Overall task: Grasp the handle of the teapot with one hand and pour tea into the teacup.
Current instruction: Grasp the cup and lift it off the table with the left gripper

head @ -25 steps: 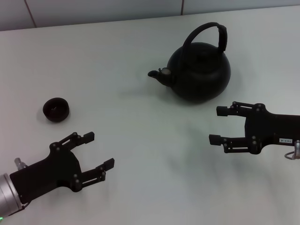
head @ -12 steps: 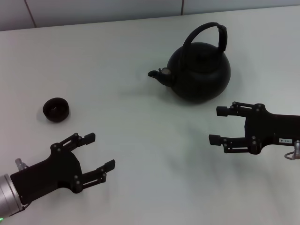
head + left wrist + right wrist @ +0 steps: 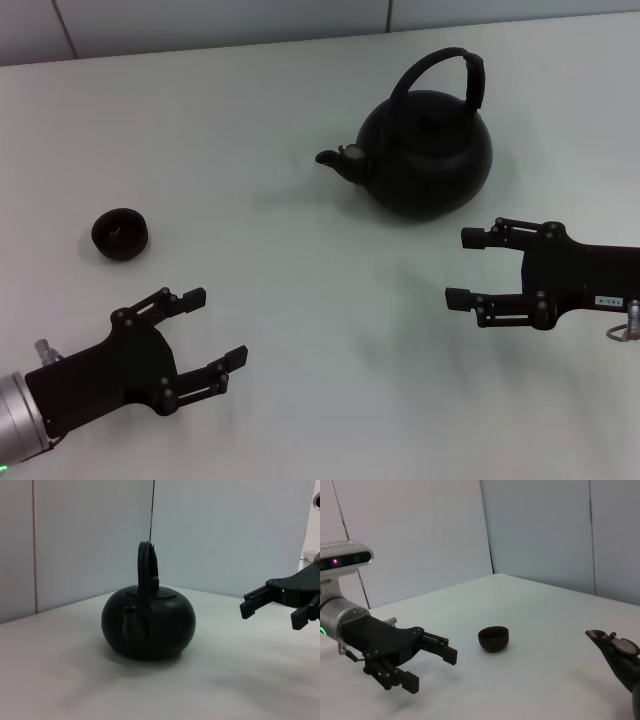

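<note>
Plainly, bare table separates teapot from teacup.

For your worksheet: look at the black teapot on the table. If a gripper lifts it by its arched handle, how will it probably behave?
The teapot is wide and squat, so it probably sits stable and resists tipping when nudged. Its handle arches over the top, so once lifted the pot may swing beneath the grip. It dwarfs the teacup, so it is likely fairly heavy, though how full it is cannot be seen.

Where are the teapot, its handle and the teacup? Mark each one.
teapot (image 3: 428, 160), head view, on its round body.
handle (image 3: 432, 65), head view, top of the arch.
teacup (image 3: 120, 233), head view, on its rim.
</note>
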